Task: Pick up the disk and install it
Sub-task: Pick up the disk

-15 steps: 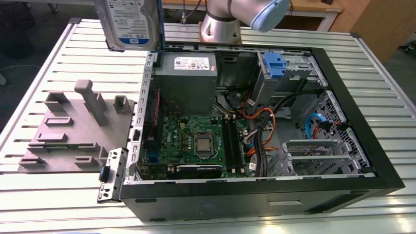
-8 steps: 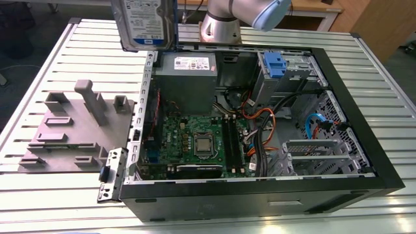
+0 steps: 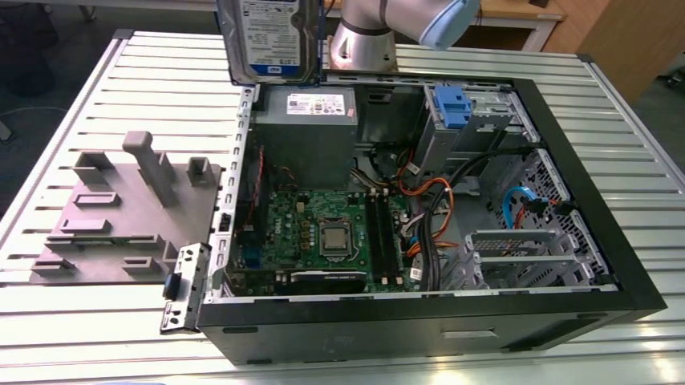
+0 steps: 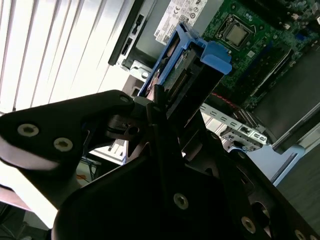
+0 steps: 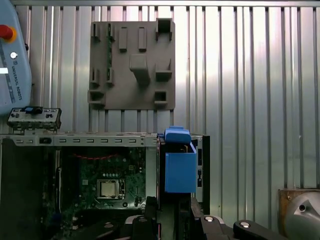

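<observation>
The disk (image 3: 269, 36) is a silver drive with a white-and-blue label in a bright blue carrier. It hangs upright above the back left corner of the open computer case (image 3: 428, 313) in the exterior view. In the second wrist view my gripper (image 4: 159, 97) is shut on the disk (image 4: 186, 60), its black fingers (image 4: 150, 107) clamped on the near end. In the first wrist view the carrier's blue end (image 5: 180, 165) sticks out past the gripper (image 5: 172, 212), over the case's edge.
Inside the case are a grey power supply with a white sticker (image 3: 305, 120), the motherboard (image 3: 321, 233), loose cables (image 3: 428, 200) and a drive bay with a blue latch (image 3: 451, 108). A grey fixture plate (image 3: 118, 216) lies on the slatted table (image 3: 86, 321) at the exterior view's left.
</observation>
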You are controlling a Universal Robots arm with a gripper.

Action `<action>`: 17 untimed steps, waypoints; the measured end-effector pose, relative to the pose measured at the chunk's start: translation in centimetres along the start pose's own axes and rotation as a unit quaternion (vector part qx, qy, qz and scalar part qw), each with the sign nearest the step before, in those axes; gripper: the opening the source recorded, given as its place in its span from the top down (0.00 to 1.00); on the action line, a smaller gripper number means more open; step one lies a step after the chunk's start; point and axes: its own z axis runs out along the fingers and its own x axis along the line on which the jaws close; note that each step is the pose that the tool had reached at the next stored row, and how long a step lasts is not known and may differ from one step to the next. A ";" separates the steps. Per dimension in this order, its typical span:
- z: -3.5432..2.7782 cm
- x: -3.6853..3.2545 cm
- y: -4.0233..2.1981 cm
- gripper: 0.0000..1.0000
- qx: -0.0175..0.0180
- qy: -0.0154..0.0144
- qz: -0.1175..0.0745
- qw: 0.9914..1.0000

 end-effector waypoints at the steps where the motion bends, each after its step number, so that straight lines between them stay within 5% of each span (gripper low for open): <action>1: -0.01 0.00 -0.42 0.65 0.000 0.000 0.000 1.000; 17: -0.14 -0.07 -6.76 0.65 0.000 0.000 0.000 1.000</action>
